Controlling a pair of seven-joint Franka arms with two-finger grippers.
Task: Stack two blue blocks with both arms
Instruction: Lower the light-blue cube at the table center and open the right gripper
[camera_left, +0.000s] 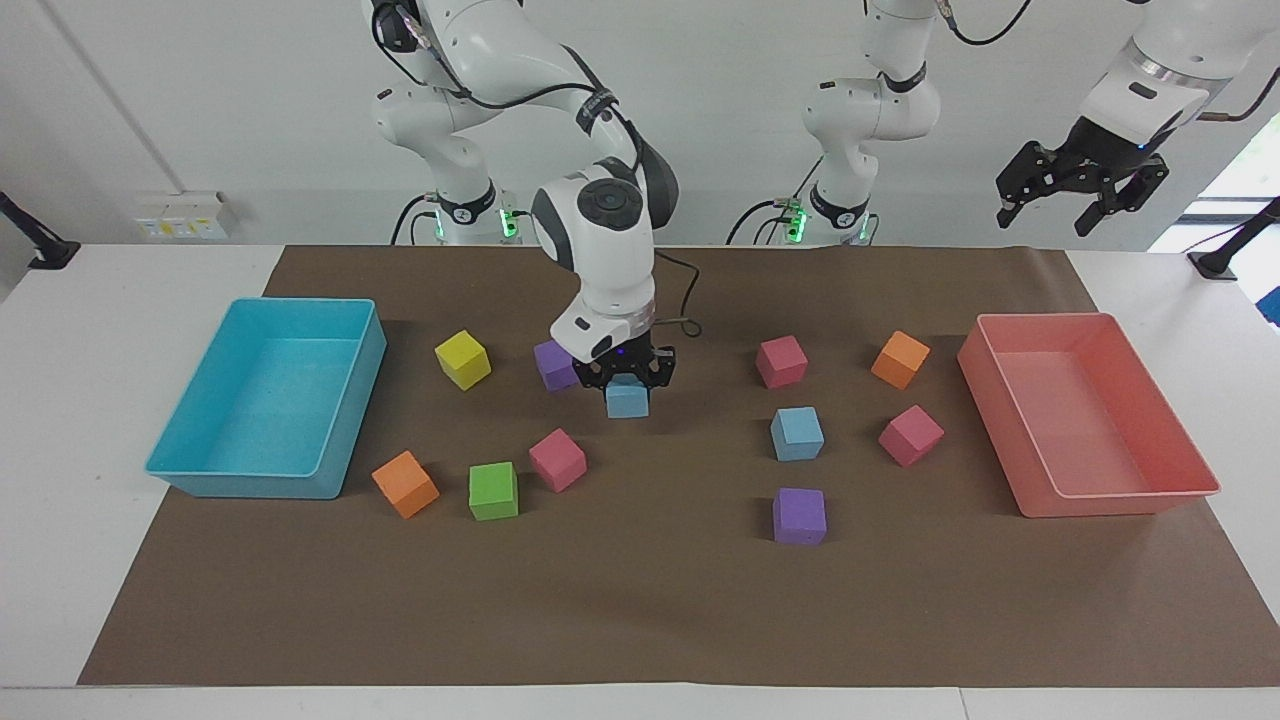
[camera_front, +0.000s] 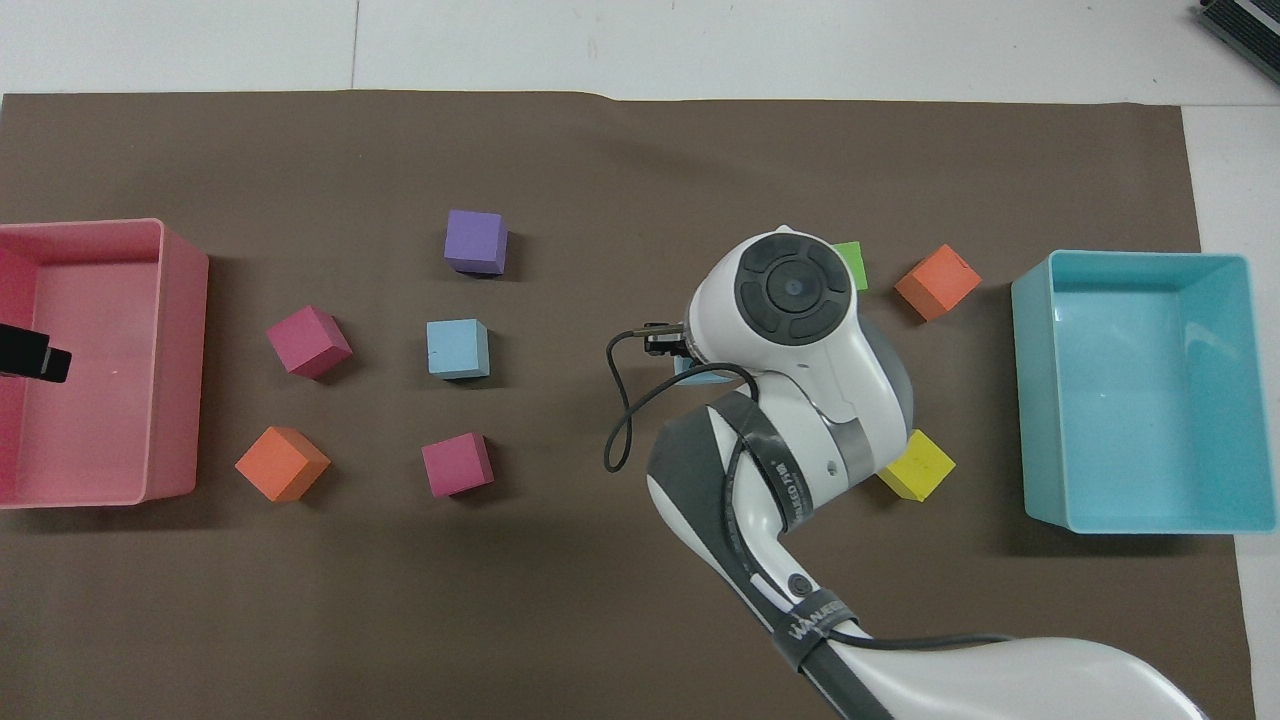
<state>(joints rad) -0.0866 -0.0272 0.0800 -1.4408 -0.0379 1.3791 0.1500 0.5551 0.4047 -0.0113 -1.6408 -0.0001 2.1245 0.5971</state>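
We see the right gripper (camera_left: 627, 385) clamped on a blue block (camera_left: 627, 400), its fingers pressed to the block's sides, carrying it well above the brown mat (camera_left: 640, 620) near the table's middle. Just beside it, toward the right arm's end, sits a purple cube (camera_left: 553, 365), and a yellow cube (camera_left: 463, 359) lies farther that way. The second blue block (camera_left: 797, 433) rests on the mat toward the left arm's end, well apart from the held one, between a pink cube (camera_left: 781, 361) nearer the robots and another purple cube (camera_left: 799, 515) farther from them. The left gripper (camera_left: 1080, 195) waits high in the air with its jaws spread and holding nothing, over the pink tray (camera_left: 1190, 470) at the left arm's end. The turquoise tray (camera_left: 350, 400) stands at the right arm's end.
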